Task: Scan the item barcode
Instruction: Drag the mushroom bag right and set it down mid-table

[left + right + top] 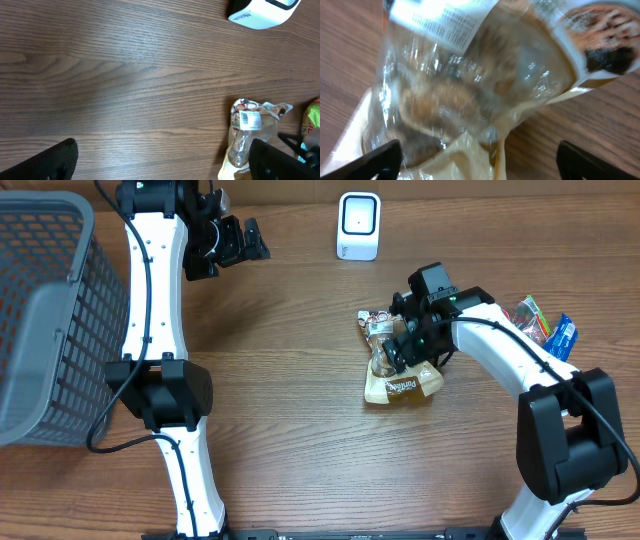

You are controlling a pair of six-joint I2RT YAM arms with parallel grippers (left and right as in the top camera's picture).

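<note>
the clear plastic snack bag with a tan printed base (400,372) lies on the brown wood-grain table (300,410), right of centre and well in front of the small white barcode scanner (358,225) that stands at the far edge. a white printed label (440,20) sits on the bag's upper end; its print is too blurred to read.

the right gripper (412,345) is down over the bag. in the right wrist view its two dark fingers (370,162) stand wide apart at either side of the frame, with the crinkled bag between them; the jaws are spread and not pinching it.

the left gripper (245,240) hangs near the far edge of the table, to the left of the scanner and well apart from the bag. its dark fingers (47,160) are spread wide with only bare table between them.

a grey mesh basket (50,310) stands at the left edge of the table. a few colourful snack packets (545,328) lie at the right, beside the right arm.
</note>
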